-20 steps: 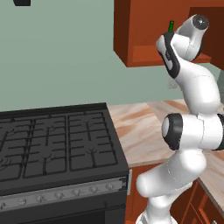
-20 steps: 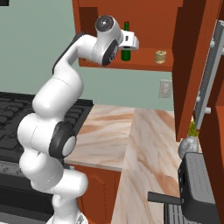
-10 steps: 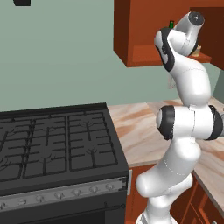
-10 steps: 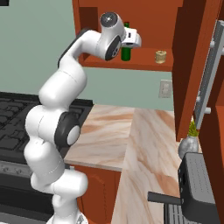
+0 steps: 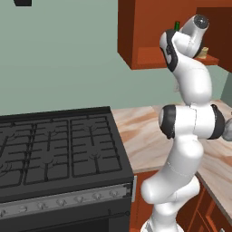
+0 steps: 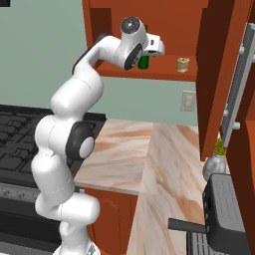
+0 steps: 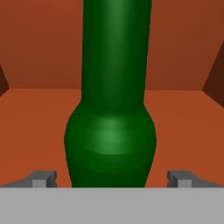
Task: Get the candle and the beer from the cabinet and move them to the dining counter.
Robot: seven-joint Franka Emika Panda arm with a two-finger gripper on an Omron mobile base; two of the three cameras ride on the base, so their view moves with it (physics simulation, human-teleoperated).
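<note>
The slim dark-green glass beer bottle point(image 7: 111, 131) stands upright on the shelf of the reddish-brown wooden wall cabinet point(image 6: 149, 74). The white arm's two-finger gripper point(image 7: 111, 178) is spread wide, one tip on either side of the bottle's body, gripping nothing. The squat tan candle point(image 6: 183, 64) sits further along that shelf.

Arm point(image 6: 74, 99) was raised high, elbow bent, wrist levelled forward. Gripper point(image 7: 112, 178) was held wide open, fingertips point(image 7: 43, 178) spread far apart to either side, nothing clamped between them.
</note>
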